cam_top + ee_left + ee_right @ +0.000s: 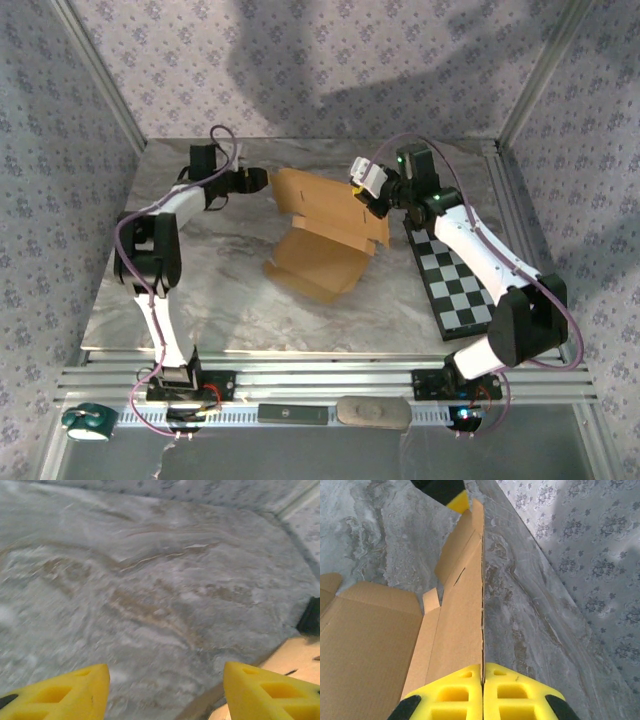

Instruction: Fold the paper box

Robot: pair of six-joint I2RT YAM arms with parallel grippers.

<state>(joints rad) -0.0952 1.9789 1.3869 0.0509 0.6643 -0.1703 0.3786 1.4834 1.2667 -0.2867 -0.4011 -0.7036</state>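
The paper box [320,240] is a tan cardboard sheet, partly folded, with one long panel raised on edge in the middle of the marble table. My right gripper [372,200] is shut on the right end of that upright panel. In the right wrist view its yellow fingers [465,692] pinch the thin edge of the paper box [457,625]. My left gripper [262,181] hovers open just off the panel's left end. In the left wrist view the left gripper [167,692] has only bare table between its fingers, and a corner of the paper box [295,655] lies beside the right one.
A black-and-white checkered board [455,280] lies flat under the right arm. Patterned walls close in the back and sides. An aluminium rail [330,385] runs along the near edge, with a teal tape roll [88,422] and small grey items in front of it.
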